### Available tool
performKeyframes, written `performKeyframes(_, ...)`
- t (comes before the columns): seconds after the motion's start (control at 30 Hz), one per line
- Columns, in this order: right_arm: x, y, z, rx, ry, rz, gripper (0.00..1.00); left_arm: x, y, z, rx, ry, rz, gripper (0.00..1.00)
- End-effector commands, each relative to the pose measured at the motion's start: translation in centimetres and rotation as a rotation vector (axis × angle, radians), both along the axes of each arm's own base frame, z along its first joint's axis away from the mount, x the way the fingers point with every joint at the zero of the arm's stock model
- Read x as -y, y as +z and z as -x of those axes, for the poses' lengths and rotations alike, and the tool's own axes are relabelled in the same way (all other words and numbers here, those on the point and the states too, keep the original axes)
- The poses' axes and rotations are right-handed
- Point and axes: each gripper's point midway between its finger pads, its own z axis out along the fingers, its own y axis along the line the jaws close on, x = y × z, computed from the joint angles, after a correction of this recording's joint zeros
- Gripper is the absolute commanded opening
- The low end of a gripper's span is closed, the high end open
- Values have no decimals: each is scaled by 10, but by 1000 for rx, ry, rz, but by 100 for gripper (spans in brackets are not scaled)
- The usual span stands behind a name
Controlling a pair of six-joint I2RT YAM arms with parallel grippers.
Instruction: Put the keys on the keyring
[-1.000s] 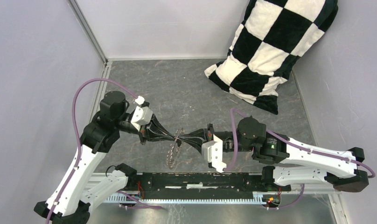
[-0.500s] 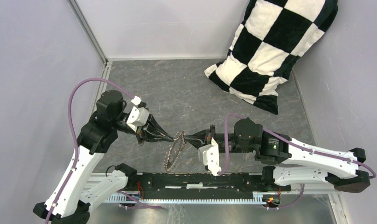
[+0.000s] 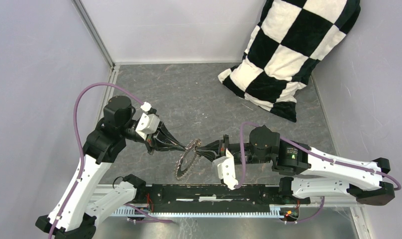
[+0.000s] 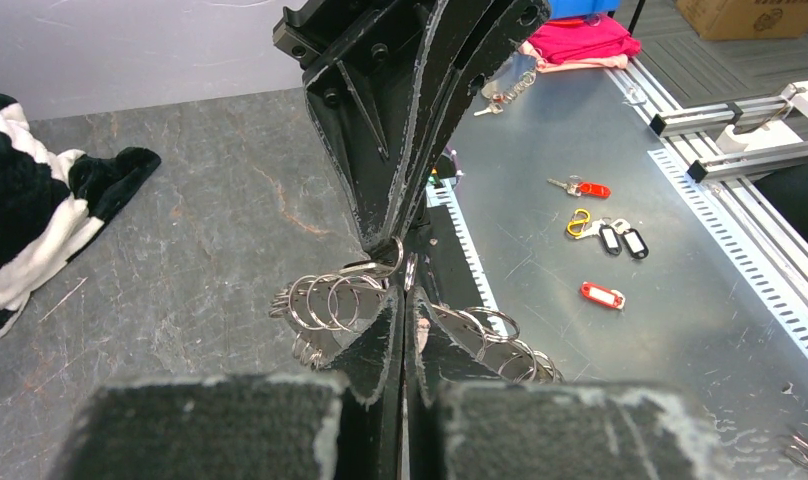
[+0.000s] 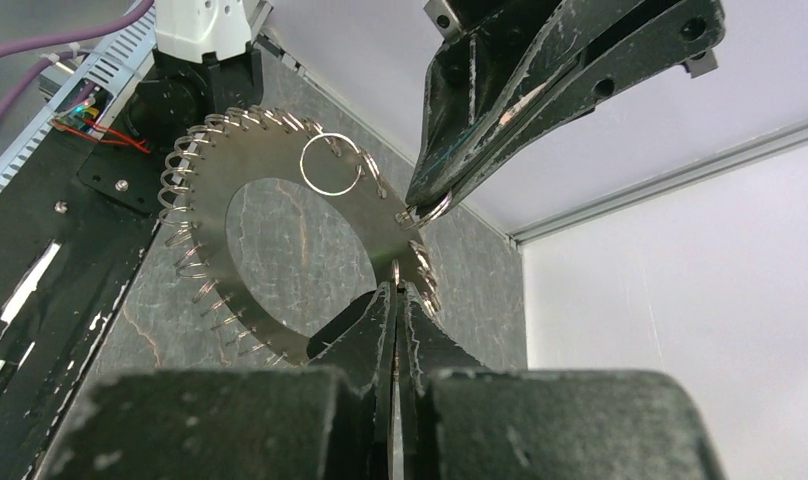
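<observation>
Right, left gripper (image 4: pixel 405 290) and right gripper (image 5: pixel 395 285) both clamp the keyring (image 5: pixel 265 155) by its rim mid-air; keys (image 4: pixel 620 240) lie loose on the metal sheet (image 4: pixel 680 330), so next one gripper must release and fetch one.

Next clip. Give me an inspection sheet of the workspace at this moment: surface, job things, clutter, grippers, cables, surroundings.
Surface: grey marbled mat.
Job's things: keyring held tilted between the arms; keys loose on the metal sheet.
Clutter: checkered pillow in the far right corner.
Grippers: left gripper and right gripper both shut on the keyring's rim.
Cables: purple cables loop along each arm.
Surroundings: pale walls; pink cloth beyond the ledge.
</observation>
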Motion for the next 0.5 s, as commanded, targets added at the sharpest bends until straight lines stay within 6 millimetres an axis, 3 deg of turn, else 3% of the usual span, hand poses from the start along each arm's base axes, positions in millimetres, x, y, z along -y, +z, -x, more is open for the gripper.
performKeyframes(0.0,-1,45,7,28,31,-128,1,-1,13,6,46,-25,30,2)
performKeyframes(0.47,-3,51,11,24,45,-154,1,-1,13,4,52,-10,28,2)
